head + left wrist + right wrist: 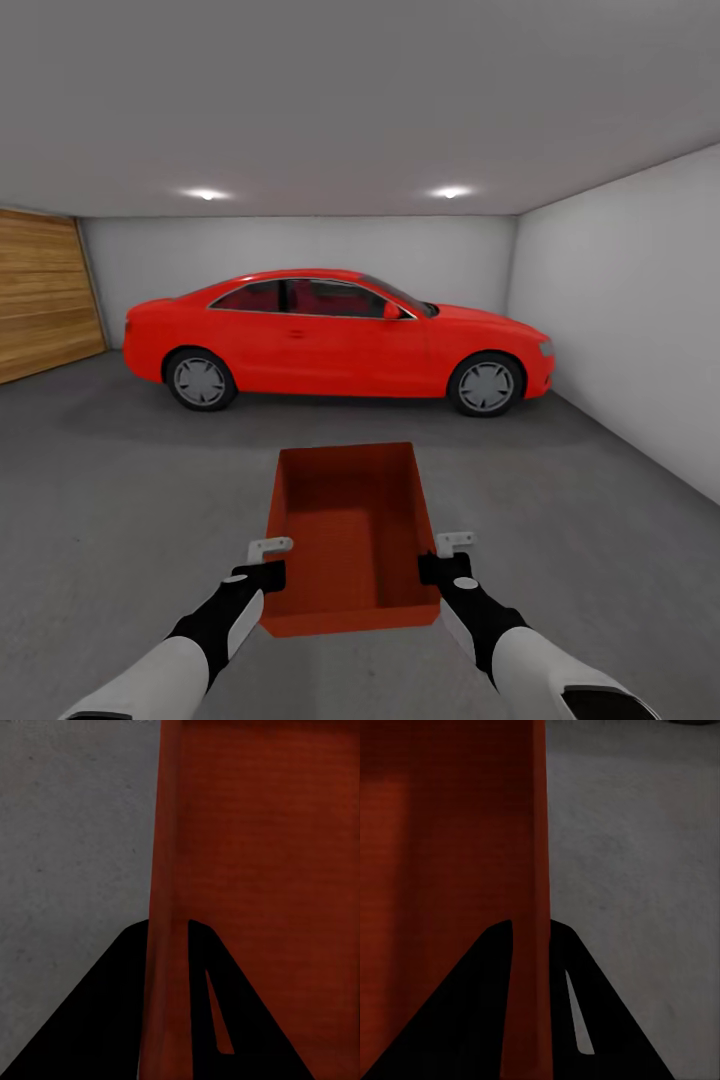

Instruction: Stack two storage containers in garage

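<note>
I am in the garage. One orange-red storage container (350,530), open-topped and empty, hangs in front of me above the dark grey floor (120,480). My left gripper (268,562) is shut on its left wall and my right gripper (445,558) is shut on its right wall. In the left wrist view the container wall (169,855) runs between the two dark fingers of the left gripper (169,945). The right wrist view shows the same for the other wall (529,832), pinched in the right gripper (531,941), with grey floor (637,870) beside it.
A red coupe car (330,335) stands side-on across the back of the room. A wooden door (45,295) lies at the left and a white wall (630,320) at the right. Open grey floor stretches between me and the car.
</note>
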Available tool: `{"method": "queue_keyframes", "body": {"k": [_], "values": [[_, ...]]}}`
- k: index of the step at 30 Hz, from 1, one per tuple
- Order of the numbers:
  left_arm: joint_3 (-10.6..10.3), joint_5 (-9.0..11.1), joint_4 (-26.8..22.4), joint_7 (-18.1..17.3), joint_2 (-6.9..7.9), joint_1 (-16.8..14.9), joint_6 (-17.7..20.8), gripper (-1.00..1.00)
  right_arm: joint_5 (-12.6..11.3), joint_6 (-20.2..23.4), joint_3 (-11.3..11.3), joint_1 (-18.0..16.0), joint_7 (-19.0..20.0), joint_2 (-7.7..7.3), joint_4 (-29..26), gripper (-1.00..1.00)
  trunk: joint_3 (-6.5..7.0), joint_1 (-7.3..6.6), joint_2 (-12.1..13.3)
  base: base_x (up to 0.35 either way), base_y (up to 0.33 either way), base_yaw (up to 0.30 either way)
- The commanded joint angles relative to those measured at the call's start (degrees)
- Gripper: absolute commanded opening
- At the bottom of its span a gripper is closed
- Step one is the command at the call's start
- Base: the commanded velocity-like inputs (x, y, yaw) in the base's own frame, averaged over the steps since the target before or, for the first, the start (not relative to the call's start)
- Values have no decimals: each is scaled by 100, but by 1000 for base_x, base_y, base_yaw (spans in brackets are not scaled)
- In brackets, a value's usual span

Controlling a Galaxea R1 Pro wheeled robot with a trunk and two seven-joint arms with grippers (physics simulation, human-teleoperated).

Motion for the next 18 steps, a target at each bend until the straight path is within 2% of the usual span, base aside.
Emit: {"method": "queue_keyframes", "body": {"k": [1, 7, 18], "values": [[152, -63, -77, 173, 8, -6, -106, -100, -7, -16, -5, -2, 64, 3, 23, -100, -9, 4, -7, 322, 0, 0], [151, -63, -74, 173, 8, -6, -106, -100, -7, 2, -5, 0, 65, 4, 23, -100, -9, 4, -7, 321, 0, -17], [156, -63, -74, 173, 8, -6, -99, -100, -7, 8, -5, 0, 64, 4, 23, -100, -9, 4, -7, 321, 0, -282]]}}
